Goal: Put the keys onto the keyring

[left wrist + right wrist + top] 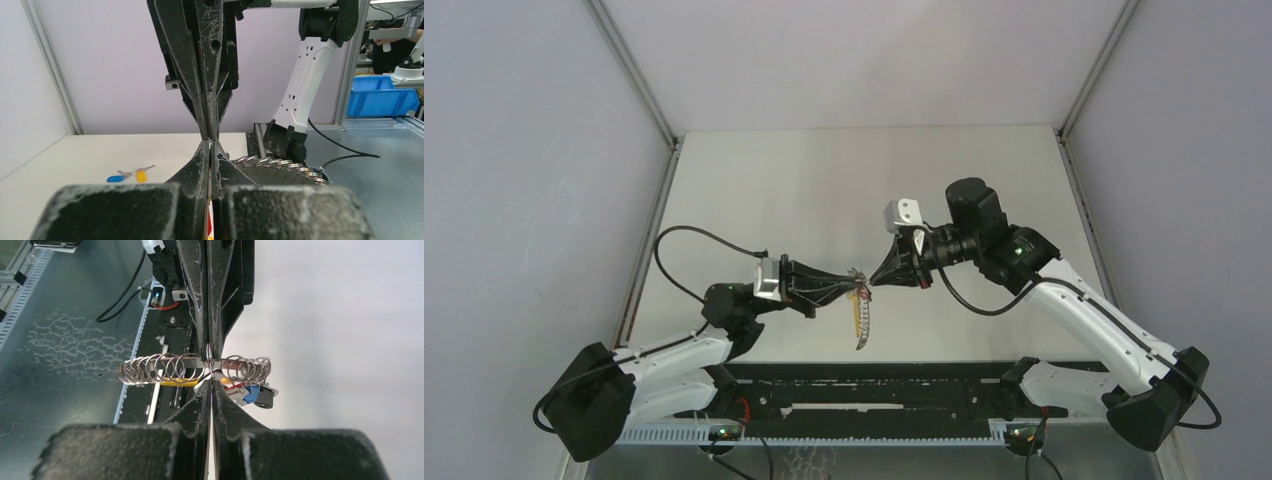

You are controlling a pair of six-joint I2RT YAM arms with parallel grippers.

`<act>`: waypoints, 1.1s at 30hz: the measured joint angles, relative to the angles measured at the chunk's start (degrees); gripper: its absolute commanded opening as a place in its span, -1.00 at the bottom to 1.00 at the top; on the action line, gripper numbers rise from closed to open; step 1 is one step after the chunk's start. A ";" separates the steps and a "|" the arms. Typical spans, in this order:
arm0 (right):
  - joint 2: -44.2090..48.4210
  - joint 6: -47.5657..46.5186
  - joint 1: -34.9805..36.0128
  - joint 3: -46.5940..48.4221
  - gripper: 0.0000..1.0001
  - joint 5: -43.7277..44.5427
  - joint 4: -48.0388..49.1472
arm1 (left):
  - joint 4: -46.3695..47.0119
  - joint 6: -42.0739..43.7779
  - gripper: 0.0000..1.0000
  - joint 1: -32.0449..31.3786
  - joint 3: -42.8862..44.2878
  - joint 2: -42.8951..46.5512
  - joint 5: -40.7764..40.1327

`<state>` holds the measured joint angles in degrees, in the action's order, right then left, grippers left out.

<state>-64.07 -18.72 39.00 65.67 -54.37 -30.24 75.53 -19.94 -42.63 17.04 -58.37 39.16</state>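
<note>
The keyring (165,368) is a metal strip carrying several wire rings, with a yellow piece (181,382) under it. Red, blue and black-headed keys (254,393) hang at one end. It is held in the air between both arms and dangles in the top view (861,318). My left gripper (852,281) and right gripper (873,281) meet tip to tip, and both are shut near the keyring's far end. A blue key (117,177) and a yellow key (141,175) lie loose on the table. What is pinched between the tips is partly hidden.
The white table (824,180) has a metal rail (649,250) along its left side and grey walls behind. A black base bar (874,385) with cables runs along the near edge. A blue bin (382,95) stands off the table.
</note>
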 measured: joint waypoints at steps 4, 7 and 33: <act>-0.15 -0.70 -0.24 0.07 -1.00 0.48 -2.78 | 0.09 -0.02 -0.99 -0.02 0.00 0.35 -0.02; -1.03 -0.98 0.44 0.07 -1.00 0.74 -3.98 | 0.28 -0.02 -0.99 -0.02 0.00 0.59 0.00; -0.46 0.44 1.60 0.07 -0.79 0.13 1.44 | 0.31 -0.04 -0.99 -0.26 0.00 0.70 0.00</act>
<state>-64.53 -18.28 40.60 65.73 -54.24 -28.80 75.83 -19.99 -42.89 17.04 -57.67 39.16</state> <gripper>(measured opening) 0.152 0.011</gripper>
